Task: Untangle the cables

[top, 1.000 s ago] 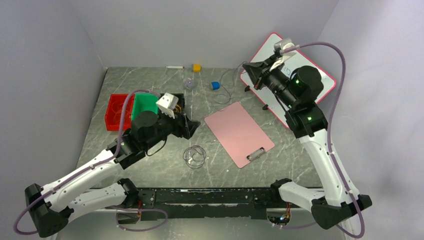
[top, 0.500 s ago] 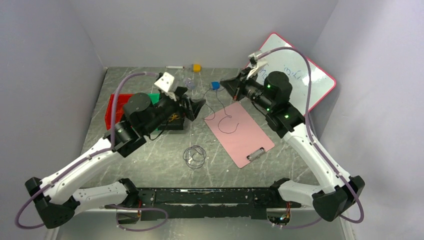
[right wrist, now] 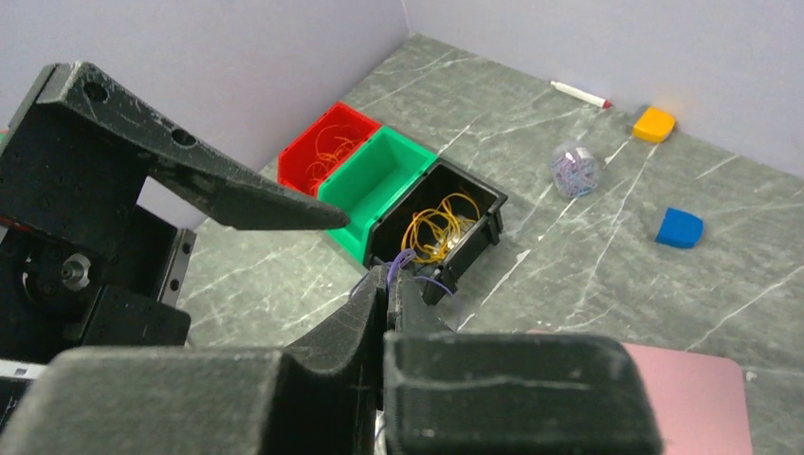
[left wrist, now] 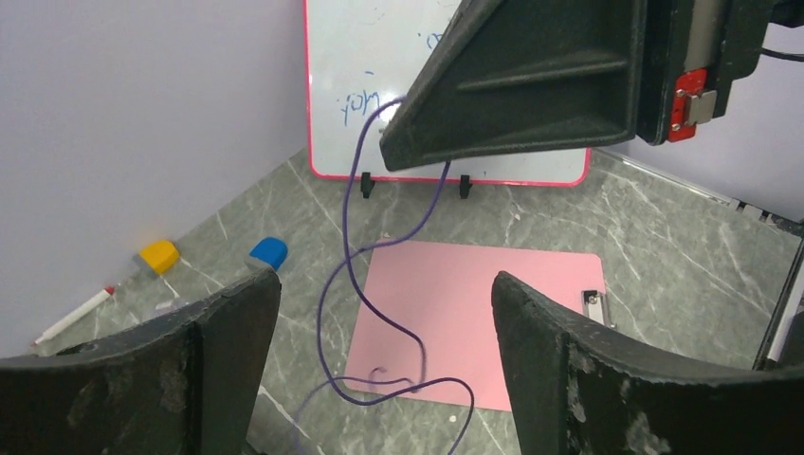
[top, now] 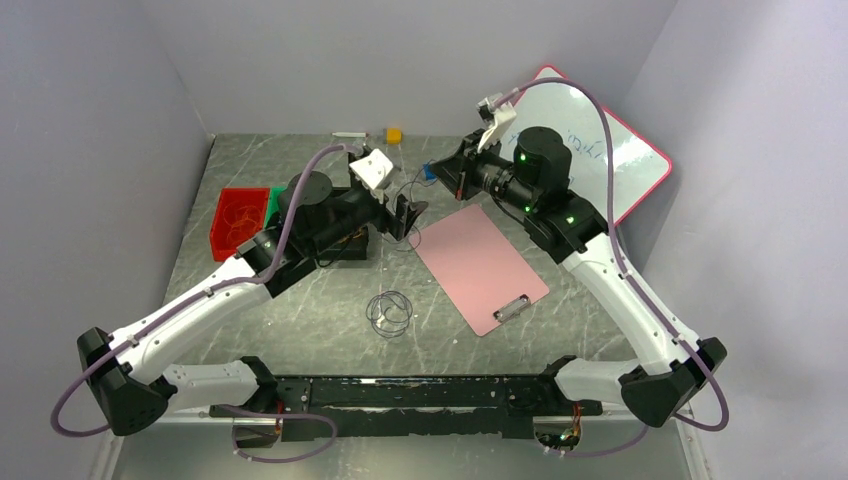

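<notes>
Right claw pinches purple cable; left claw agape; clipboard beneath.

Holding the left gripper spread just beside the right gripper above the table, dangling a thin cable; showing a dark coil lying near the clipboard.

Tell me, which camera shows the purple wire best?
The left wrist view. There the purple wire hangs from the right gripper in long curls over the pink clipboard. The right wrist view shows only a short bit at that gripper's shut fingertips. From the top view it is just a faint thread, hard to see.
</notes>
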Controlling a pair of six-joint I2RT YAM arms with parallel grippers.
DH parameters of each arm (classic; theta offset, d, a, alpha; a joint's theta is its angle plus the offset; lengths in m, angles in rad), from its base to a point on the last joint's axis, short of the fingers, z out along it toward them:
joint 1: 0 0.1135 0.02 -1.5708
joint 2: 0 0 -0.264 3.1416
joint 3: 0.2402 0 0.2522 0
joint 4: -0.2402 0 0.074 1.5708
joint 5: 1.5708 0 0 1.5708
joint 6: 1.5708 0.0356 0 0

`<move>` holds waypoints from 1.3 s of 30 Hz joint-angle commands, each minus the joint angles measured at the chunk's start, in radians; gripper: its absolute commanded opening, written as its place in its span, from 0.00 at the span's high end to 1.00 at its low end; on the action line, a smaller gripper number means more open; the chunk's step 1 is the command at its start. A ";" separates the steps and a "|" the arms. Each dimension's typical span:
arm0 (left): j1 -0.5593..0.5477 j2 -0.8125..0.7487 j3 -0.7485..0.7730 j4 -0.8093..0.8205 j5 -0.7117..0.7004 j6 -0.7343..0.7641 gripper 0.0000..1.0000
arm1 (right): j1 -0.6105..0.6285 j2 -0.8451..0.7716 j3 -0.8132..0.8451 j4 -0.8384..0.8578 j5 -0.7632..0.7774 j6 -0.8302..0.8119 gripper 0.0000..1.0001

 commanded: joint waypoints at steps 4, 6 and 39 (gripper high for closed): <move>0.011 0.026 0.044 0.076 0.060 0.082 0.16 | 0.004 -0.001 0.052 -0.058 -0.099 0.020 1.00; 0.012 0.037 0.047 0.080 0.068 0.091 0.17 | 0.005 -0.003 0.050 -0.052 -0.116 0.030 1.00; 0.309 -0.059 0.007 -0.054 -0.056 -0.052 0.93 | 0.005 -0.127 -0.139 0.109 0.053 0.015 0.47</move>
